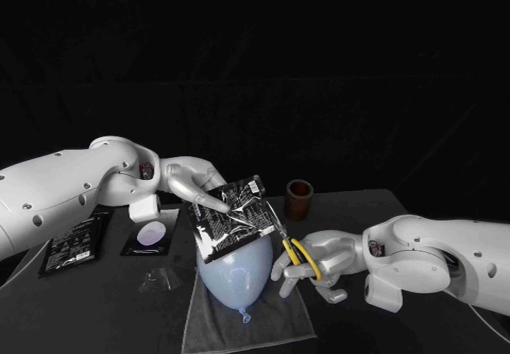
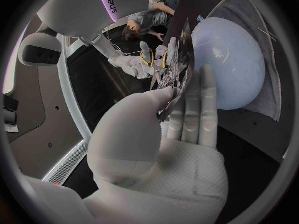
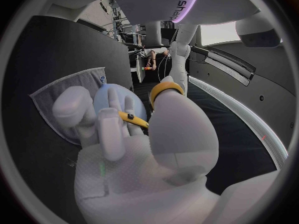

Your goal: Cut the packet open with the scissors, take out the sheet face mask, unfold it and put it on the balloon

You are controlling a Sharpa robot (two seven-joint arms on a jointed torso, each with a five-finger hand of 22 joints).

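The left hand [image 1: 199, 184] pinched a glossy black foil packet [image 1: 230, 214] with white print, its thumb on one face and its straight fingers pressed flat on the other. It held the packet tilted just above the balloon [image 1: 236, 274]. The balloon, pale blue, smooth and teardrop-shaped with its knot toward the table's near edge, lay on a grey terry towel [image 1: 274, 324] near the middle of the matte black table [image 1: 106, 317]. The right hand [image 1: 319, 259] gripped the scissors [image 1: 289, 249], fingers curled through their rounded yellow plastic loops, and the thin metal blades met the packet's right-hand edge. Toward the table's far edge stood a brown cylinder [image 1: 300, 199]. Toward the left edge lay a flat black sachet [image 1: 74, 243] and a smaller black card [image 1: 152, 234] bearing a pale oval. A crumpled scrap of clear film [image 1: 159, 279] lay beside the towel
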